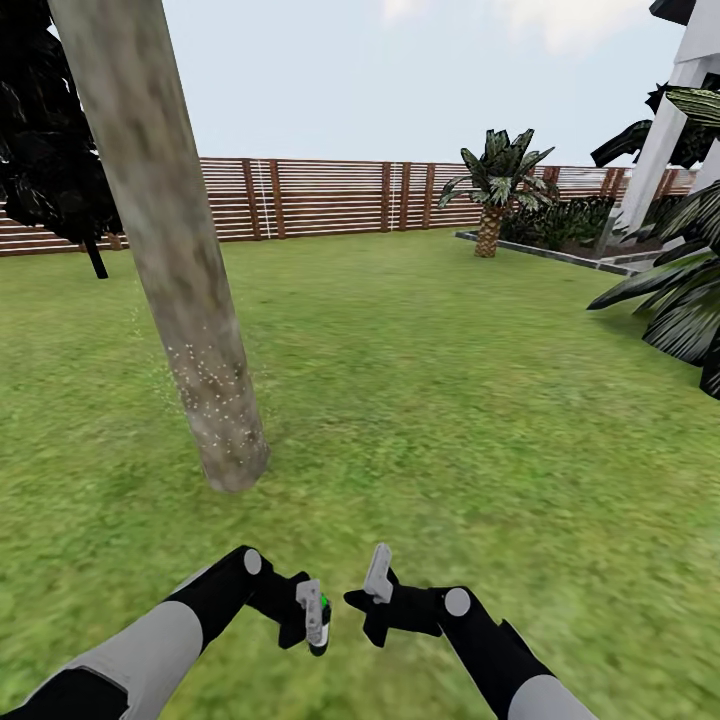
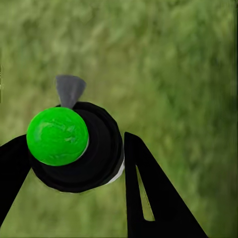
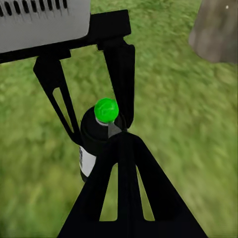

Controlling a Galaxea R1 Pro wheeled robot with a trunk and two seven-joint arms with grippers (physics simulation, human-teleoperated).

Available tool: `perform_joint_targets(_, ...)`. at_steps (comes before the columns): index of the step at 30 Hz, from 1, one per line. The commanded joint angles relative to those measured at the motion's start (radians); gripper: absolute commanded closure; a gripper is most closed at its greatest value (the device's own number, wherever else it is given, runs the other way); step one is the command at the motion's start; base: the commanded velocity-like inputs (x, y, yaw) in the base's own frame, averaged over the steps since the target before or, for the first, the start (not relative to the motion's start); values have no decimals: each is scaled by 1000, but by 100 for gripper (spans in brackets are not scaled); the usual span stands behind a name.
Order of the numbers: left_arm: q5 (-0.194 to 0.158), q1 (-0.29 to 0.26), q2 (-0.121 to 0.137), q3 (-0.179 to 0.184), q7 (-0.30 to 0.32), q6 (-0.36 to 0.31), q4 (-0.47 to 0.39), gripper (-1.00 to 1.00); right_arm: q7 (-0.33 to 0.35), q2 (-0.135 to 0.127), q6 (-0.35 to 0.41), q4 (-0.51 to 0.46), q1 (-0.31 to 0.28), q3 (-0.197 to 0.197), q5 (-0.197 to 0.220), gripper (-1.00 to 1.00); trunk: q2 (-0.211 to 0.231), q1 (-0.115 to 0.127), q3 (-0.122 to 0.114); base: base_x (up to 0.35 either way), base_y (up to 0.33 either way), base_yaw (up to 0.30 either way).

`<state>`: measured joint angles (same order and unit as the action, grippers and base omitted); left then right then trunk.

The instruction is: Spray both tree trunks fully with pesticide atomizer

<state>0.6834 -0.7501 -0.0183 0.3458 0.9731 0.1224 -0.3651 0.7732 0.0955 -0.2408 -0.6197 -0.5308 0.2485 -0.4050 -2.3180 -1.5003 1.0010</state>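
Pesticide atomizer (image 1: 318, 618): a black bottle with a green cap and a pale band, held off the lawn (image 1: 430, 400) between the fingers of the left gripper (image 1: 312, 625). In the left wrist view the dark fingers (image 2: 148, 193) flank the bottle on both sides, closed against it, with a grey nozzle tab beside the cap. The pale band (image 3: 87, 161) carries no legible writing or brand.

Right gripper (image 1: 375, 590): just beside the atomizer; its fingers appear together in the right wrist view, with nothing seen between them, though whether they touch the bottle cannot be told.

Tree trunk (image 1: 170, 230): thick, mottled grey-brown, leaning in the frame, near and ahead of the left arm. Fine pale specks dot its lower part; the upper part looks bare.

Progress, as judged: pickup done; this trunk only partly covered, and a second tree is left.

Surroundings: slatted wooden fence (image 1: 320, 195), small palm (image 1: 495, 190), white house (image 1: 670, 120).
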Motion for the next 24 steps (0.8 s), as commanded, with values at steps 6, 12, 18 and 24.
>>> perform_joint_targets(6, -44, 0, -4, 2, 27, 14, -9, 100, -1, -1, 0, 0, 0, 0, 0, 100, 0, 0, 0, 0, 0, 0)
perform_joint_targets(12, -45, 0, -23, 4, 29, 15, -12, 100, -2, -2, 0, 0, 0, 0, 0, 100, 0, 0, 0, 0, 0, 0)
perform_joint_targets(18, -46, 0, -26, 3, 32, 16, -12, 100, -3, -2, 0, 0, 0, 0, 0, 100, 0, 0, 0, 0, 0, 0)
perform_joint_targets(24, -47, 0, -26, 1, 56, 16, -14, 100, -3, -2, 0, 1, 0, 0, 0, 100, 0, 0, 0, 0, 0, 0)
